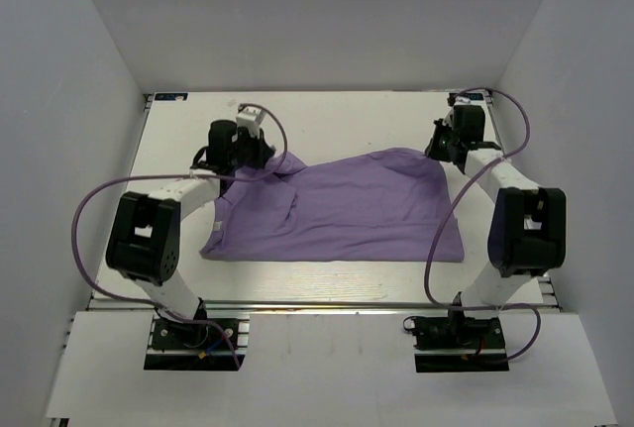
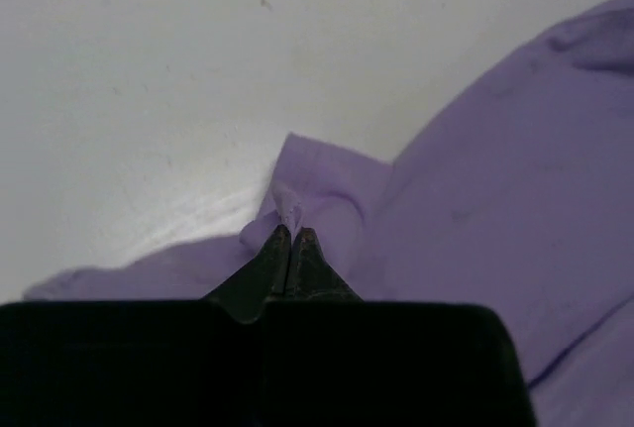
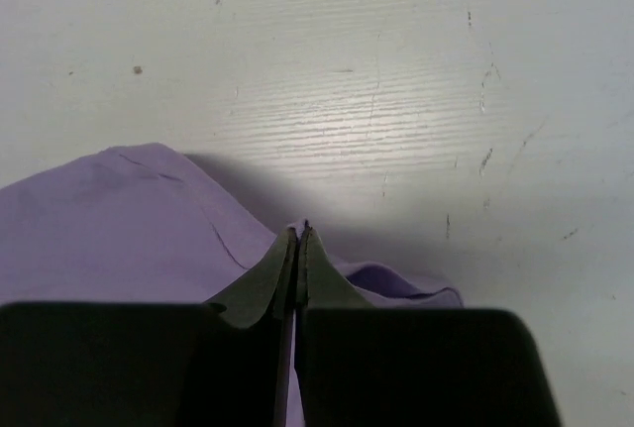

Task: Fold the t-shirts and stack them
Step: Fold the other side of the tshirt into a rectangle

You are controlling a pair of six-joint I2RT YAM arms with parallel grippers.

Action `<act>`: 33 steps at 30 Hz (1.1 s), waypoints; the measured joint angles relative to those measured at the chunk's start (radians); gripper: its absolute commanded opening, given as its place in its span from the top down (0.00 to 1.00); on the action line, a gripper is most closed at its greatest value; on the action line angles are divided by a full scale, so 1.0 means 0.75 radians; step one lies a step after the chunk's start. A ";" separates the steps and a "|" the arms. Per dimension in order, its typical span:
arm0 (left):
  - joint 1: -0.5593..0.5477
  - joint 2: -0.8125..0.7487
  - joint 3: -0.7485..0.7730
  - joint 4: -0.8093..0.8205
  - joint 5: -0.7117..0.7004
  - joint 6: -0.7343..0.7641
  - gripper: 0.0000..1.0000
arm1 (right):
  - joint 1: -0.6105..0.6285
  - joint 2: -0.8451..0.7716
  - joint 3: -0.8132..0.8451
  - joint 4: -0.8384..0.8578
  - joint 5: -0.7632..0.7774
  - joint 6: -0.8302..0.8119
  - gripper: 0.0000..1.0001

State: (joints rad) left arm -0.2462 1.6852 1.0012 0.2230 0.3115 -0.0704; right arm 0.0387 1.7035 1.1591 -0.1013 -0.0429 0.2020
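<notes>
Lavender t-shirt (image 1: 347, 209) lies rumpled on the table (image 1: 327, 115), its far edge pinched tight by both left gripper (image 2: 290, 234) and right gripper (image 3: 300, 234); the cloth looks light and limp, so corners and hems seem the best holds.

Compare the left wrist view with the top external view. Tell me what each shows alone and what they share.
Only the left wrist view shows the left tool shut, its tips pinching a small pucker of cloth. Only the top external view shows the whole t-shirt spread out, the right tool at the shirt's far right corner and the purple cables. Both show lavender cloth on the white table.
</notes>
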 measured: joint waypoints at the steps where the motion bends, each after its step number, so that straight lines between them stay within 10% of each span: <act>1: 0.000 -0.040 -0.060 -0.003 0.001 -0.010 1.00 | 0.000 -0.030 -0.027 0.006 0.004 0.000 1.00; 14: 0.000 -0.727 -0.627 0.055 -0.055 -0.179 1.00 | -0.007 -0.221 -0.232 0.029 0.024 0.001 1.00; 33: 0.000 -1.194 -1.093 -0.099 -0.085 -0.416 0.90 | -0.015 -0.465 -0.515 -0.040 0.213 0.079 0.95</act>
State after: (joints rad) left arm -0.2462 0.7898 0.1814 0.1486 0.2478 -0.3820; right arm 0.0273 1.3544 0.7731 -0.1310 0.1165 0.2611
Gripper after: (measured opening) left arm 0.075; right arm 0.012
